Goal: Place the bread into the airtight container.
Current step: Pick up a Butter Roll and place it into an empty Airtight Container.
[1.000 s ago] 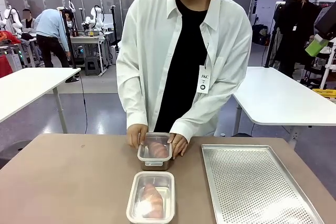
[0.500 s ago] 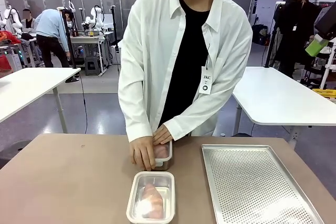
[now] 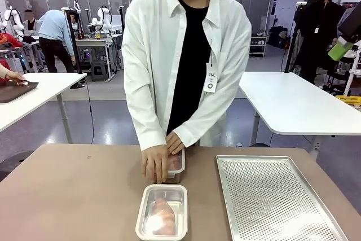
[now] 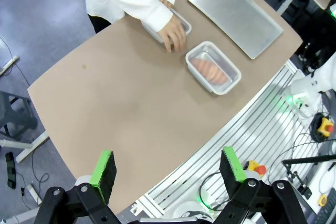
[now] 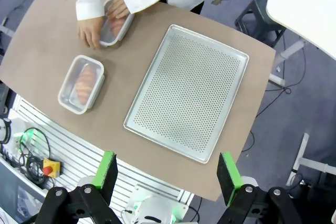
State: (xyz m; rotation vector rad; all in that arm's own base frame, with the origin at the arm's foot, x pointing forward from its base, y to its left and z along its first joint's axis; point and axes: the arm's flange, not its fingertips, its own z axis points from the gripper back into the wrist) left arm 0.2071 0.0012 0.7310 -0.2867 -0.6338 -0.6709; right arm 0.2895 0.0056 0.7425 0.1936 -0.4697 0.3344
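1. The left gripper [image 4: 168, 174] hangs high above the table [image 4: 115, 108], its green-padded fingers spread wide with nothing between them.
2. The right gripper [image 5: 167, 174] is likewise high up, fingers wide apart and empty.
3. From the left wrist, a closed airtight container [image 4: 213, 68] with bread [image 4: 209, 70] inside lies toward 1 o'clock, near the table's edge.
4. Just beyond it, at 12 o'clock, a second container [image 3: 174, 165] sits under the person's hands: one hand [image 3: 155, 163] holds its side and the other hand [image 3: 175, 142] rests on the far part of its lid; bread shows through the lid.
5. From the right wrist, a perforated metal tray [image 5: 189, 93] lies at 12 o'clock, well apart from both containers at 10 o'clock.
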